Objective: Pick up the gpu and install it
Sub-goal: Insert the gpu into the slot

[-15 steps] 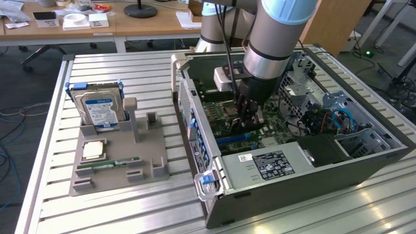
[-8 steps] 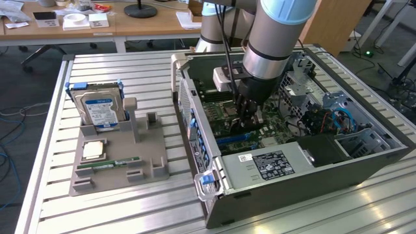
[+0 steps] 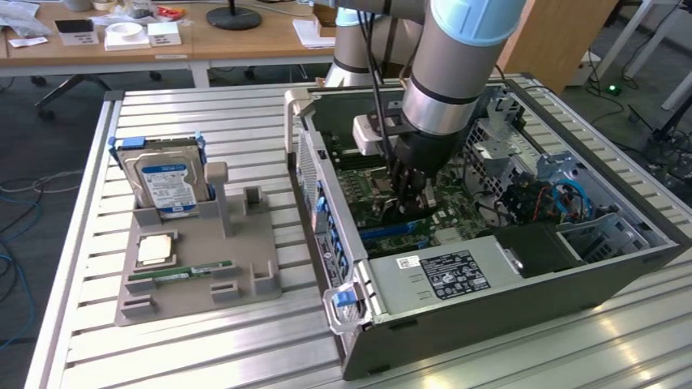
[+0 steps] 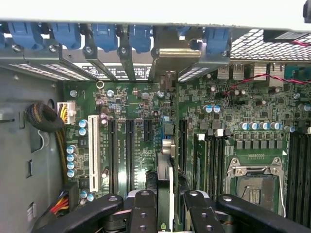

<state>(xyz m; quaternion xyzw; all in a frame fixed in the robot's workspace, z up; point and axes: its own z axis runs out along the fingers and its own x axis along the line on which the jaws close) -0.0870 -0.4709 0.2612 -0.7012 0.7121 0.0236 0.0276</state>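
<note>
The gpu [image 4: 165, 167] appears edge-on in the wrist view, standing upright over the green motherboard [image 4: 141, 104] between the expansion slots. Its silver bracket [image 4: 176, 53] reaches up to the case's rear slot openings. My gripper [image 4: 169, 196] is shut on the card, with one black finger [image 4: 144, 208] on each side of it. In the exterior view the gripper [image 3: 411, 198] reaches straight down into the open computer case [image 3: 324, 186], and the dark card [image 3: 403, 215] sits low against the board beneath it.
A grey parts holder [image 3: 194, 292] lies on the exterior view's left. It carries a blue-labelled hard drive [image 3: 168, 182], a processor chip [image 3: 155, 249] and a green RAM stick [image 3: 178, 274]. Inside the case are the power supply [image 3: 454, 271], the empty CPU socket [image 4: 255, 182] and a white slot [image 4: 93, 160].
</note>
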